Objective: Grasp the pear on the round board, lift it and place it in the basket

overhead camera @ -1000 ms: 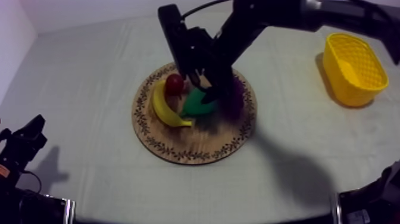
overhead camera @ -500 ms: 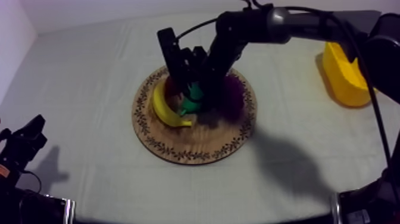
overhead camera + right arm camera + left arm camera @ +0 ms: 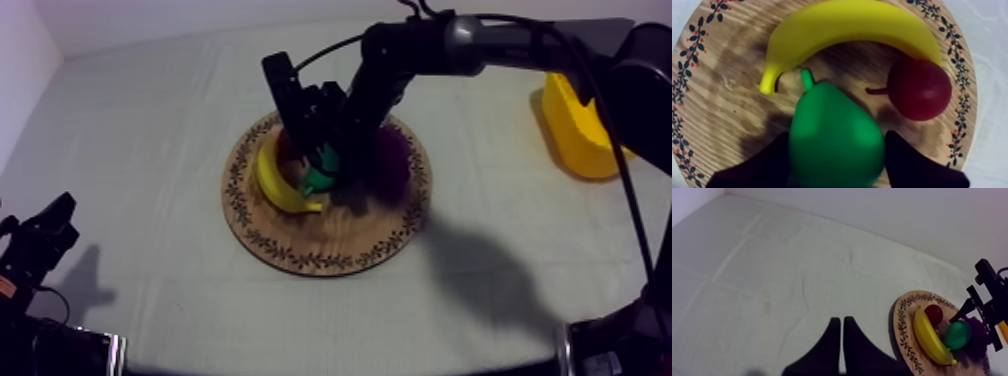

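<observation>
Reaching lower onto the wooden board (image 3: 330,250) with the right gripper (image 3: 328,165) than one second ago, and hardly shifting in the last half second. Clamping the green pear (image 3: 834,137), lying on the board just beside the banana (image 3: 847,25) and near the small red fruit (image 3: 919,90), between both black fingers (image 3: 767,165). Resting the left gripper (image 3: 841,320) over the tabletop (image 3: 150,150), closed into a narrow wedge, holding nothing. Leaving the yellow basket (image 3: 570,130) well apart at the right

The right arm (image 3: 470,42) is stretched in from the upper right, and the right gripper (image 3: 326,160) is pressed against the pear (image 3: 833,135), one finger each side. The left gripper (image 3: 841,321) is held low (fingers together, a narrow wedge).
</observation>
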